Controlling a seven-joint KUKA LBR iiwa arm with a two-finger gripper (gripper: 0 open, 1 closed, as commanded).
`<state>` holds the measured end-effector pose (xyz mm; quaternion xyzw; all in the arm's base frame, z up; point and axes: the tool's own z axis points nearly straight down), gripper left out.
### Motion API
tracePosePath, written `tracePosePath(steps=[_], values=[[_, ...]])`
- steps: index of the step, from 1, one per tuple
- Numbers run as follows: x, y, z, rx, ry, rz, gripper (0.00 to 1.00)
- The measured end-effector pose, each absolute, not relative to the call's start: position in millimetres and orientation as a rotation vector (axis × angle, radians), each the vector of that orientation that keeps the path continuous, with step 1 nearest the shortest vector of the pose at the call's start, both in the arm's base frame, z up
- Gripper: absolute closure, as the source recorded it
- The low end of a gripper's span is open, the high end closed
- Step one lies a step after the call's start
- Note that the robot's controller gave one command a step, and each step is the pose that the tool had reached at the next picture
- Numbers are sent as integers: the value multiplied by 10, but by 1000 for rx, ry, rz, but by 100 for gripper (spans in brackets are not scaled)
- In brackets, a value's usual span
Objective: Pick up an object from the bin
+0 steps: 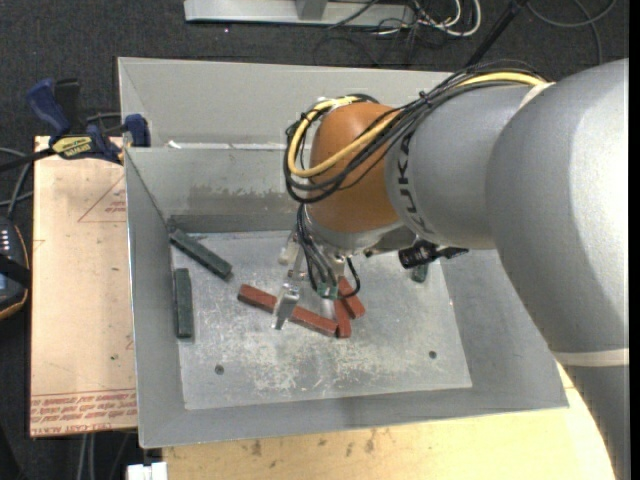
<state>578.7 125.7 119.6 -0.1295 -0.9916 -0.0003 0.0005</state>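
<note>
In mid bin, we see the gripper low over the red bars, prob. lined up to nip one, tho we can't tell if it's spread or closed; grey bars lie well left.

The bin is plain grey metal, its floor mottled with pale scuffs and whitish specks. The brick-red bars in the small cluster near the middle are one flat colour, unpatterned. Two dark grey bars at the left are charcoal, darker than the floor. The arm is smooth silver-grey with black lettering; its wrist cover is glossy orange, crossed by yellow and black cables. The hand is silvery metal.
</note>
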Motion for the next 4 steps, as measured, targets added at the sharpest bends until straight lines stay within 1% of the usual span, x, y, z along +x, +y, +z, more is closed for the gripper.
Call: tracePosePath(steps=[1, 2, 4], values=[[5821, 1310, 748, -300, -3134, -4, 0], [5800, 1327, 803, -690, -3084, -21, 100], [5797, 1325, 822, -689, -3083, -18, 100]])
